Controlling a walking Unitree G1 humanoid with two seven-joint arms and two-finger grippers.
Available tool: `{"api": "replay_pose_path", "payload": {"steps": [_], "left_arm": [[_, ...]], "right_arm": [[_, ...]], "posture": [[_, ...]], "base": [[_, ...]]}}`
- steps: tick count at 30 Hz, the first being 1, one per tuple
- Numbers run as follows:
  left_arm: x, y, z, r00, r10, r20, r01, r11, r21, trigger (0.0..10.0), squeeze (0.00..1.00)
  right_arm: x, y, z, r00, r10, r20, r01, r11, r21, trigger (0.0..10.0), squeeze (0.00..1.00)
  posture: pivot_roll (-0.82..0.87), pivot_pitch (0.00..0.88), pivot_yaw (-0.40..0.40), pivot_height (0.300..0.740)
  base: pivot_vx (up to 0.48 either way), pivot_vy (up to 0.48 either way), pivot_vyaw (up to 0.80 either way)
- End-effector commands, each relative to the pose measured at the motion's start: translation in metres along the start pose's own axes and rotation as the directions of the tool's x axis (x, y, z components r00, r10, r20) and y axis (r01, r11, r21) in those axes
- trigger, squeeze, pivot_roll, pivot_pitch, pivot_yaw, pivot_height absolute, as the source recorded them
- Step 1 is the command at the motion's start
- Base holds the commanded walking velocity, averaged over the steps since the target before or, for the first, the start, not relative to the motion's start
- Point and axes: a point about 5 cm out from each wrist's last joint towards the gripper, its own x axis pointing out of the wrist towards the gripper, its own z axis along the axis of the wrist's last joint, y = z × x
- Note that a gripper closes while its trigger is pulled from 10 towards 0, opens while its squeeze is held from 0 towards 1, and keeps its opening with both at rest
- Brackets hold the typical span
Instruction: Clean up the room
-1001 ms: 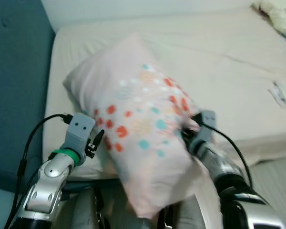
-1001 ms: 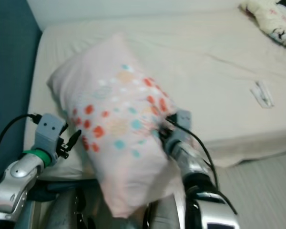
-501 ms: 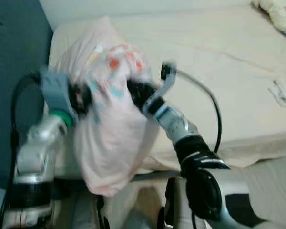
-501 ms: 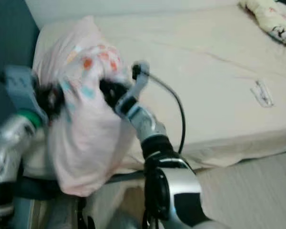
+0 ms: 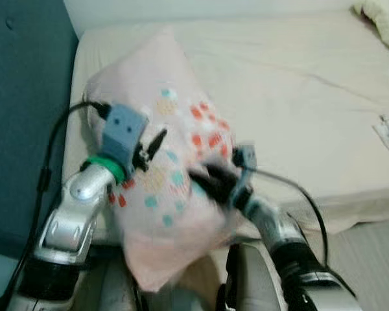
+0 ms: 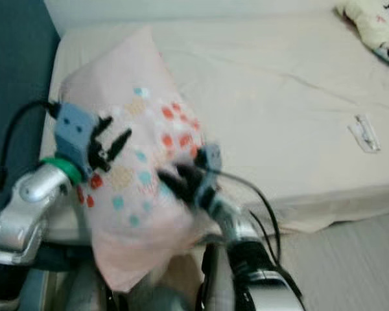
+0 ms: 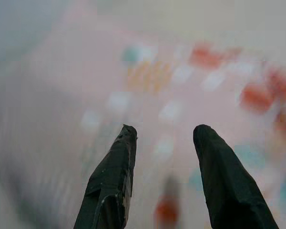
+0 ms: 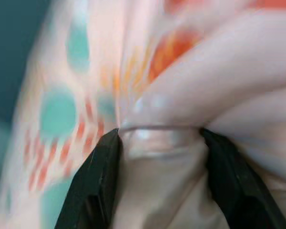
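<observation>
Pillow (image 5: 175,162) resting on the bed's (image 5: 298,97) near corner
Right gripper (image 8: 159,143) fingers are open, pressed against its fabric; left gripper (image 7: 164,138) fingers spread, pillow just beyond their tips

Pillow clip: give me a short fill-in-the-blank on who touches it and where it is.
1. The right gripper is pressing against the ____.
2. The left gripper has its fingers ____, with nothing between them.
3. The pillow rests on the corner of the ____.
4. The pillow's dots are orange and ____.

Missing words: pillow; open; bed; teal
</observation>
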Motion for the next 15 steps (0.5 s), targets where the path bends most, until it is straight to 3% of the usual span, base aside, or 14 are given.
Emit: {"api": "replay_pose_path", "payload": {"steps": [1,2,3,4,5,12,13,14,15], "left_arm": [[-0.008,-0.001,-0.014,0.998,-0.017,-0.068,0.017,1.000,0.005,10.0,0.00],[-0.012,0.000,-0.018,0.996,-0.020,-0.082,0.020,1.000,-0.002,10.0,0.00],[-0.018,0.005,-0.026,0.992,0.011,-0.127,-0.026,0.993,-0.118,10.0,0.00],[-0.018,0.005,-0.026,0.992,0.011,-0.127,-0.026,0.993,-0.118,10.0,0.00],[-0.023,0.011,-0.034,0.983,0.050,-0.174,-0.093,0.964,-0.248,10.0,0.00],[-0.023,0.011,-0.034,0.983,0.050,-0.174,-0.093,0.964,-0.248,10.0,0.00],[-0.027,0.014,-0.041,0.975,0.075,-0.211,-0.145,0.929,-0.340,10.0,0.00],[-0.031,0.020,-0.053,0.959,0.123,-0.256,-0.231,0.862,-0.450,10.0,0.00],[-0.031,0.020,-0.053,0.959,0.123,-0.256,-0.231,0.862,-0.450,10.0,0.00]], "right_arm": [[-0.010,0.003,-0.023,0.993,0.023,-0.114,-0.023,1.000,0.009,10.0,0.00],[-0.018,0.000,-0.024,0.993,0.014,-0.115,-0.013,1.000,0.012,10.0,0.00],[-0.031,-0.007,-0.020,0.993,-0.022,-0.114,0.018,0.999,-0.032,10.0,0.00],[-0.031,-0.007,-0.020,0.993,-0.022,-0.114,0.018,0.999,-0.032,10.0,0.00],[-0.044,-0.012,-0.015,0.990,-0.068,-0.127,0.052,0.991,-0.121,10.0,0.00],[-0.044,-0.012,-0.015,0.990,-0.068,-0.127,0.052,0.991,-0.121,10.0,0.00],[-0.053,-0.016,-0.010,0.985,-0.105,-0.139,0.075,0.976,-0.205,10.0,0.00],[-0.067,-0.025,0.002,0.972,-0.198,-0.127,0.148,0.934,-0.325,10.0,0.00],[-0.067,-0.025,0.002,0.972,-0.198,-0.127,0.148,0.934,-0.325,10.0,0.00]], "posture": [[0.05,0.126,0.058,0.595],[0.05,0.126,0.058,0.595],[0.05,0.128,0.051,0.595],[0.05,0.128,0.051,0.595],[0.05,0.132,0.049,0.595],[0.05,0.132,0.049,0.595],[0.05,0.132,0.049,0.595],[0.05,0.134,0.048,0.595],[0.05,0.134,0.048,0.595]], "base": [[0.000,0.000,0.00],[0.000,0.000,0.00],[0.000,0.000,0.00],[0.000,0.000,0.00],[0.000,0.000,0.00],[0.000,0.000,0.00],[0.000,0.000,0.00],[0.000,0.000,0.00],[0.000,0.000,0.00]]}}
